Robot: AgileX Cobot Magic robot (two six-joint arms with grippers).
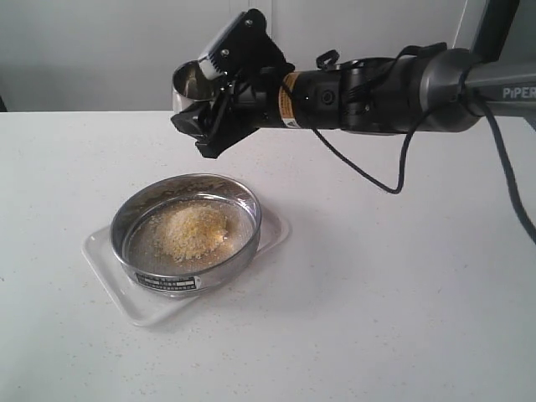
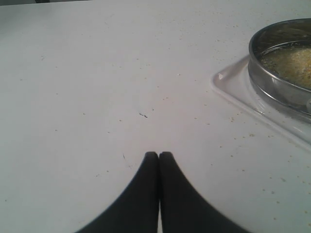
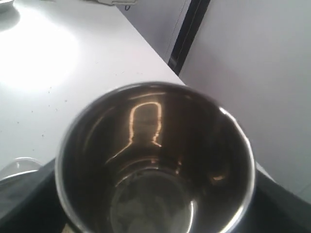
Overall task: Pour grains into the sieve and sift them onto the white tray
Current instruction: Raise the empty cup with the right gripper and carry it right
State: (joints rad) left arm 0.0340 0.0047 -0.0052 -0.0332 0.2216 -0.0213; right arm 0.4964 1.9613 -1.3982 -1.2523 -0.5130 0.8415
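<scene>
The sieve [image 1: 186, 234] is a round steel ring with a black label, and it stands on the white tray [image 1: 109, 268]. A heap of yellow and off-white grains [image 1: 191, 230] lies on its mesh. My right gripper [image 1: 203, 109] hangs above and behind the sieve, shut on a small steel cup [image 1: 191, 84]. In the right wrist view the cup [image 3: 155, 160] fills the frame and its inside looks empty. My left gripper [image 2: 159, 156] is shut with nothing in it, low over bare table, with the sieve [image 2: 284, 68] and tray [image 2: 233, 87] off to one side.
The white table [image 1: 402, 276] carries scattered grain specks around the tray. Its far edge meets a pale wall with a dark vertical post [image 3: 187, 34]. A black cable [image 1: 394, 180] loops down from the right arm.
</scene>
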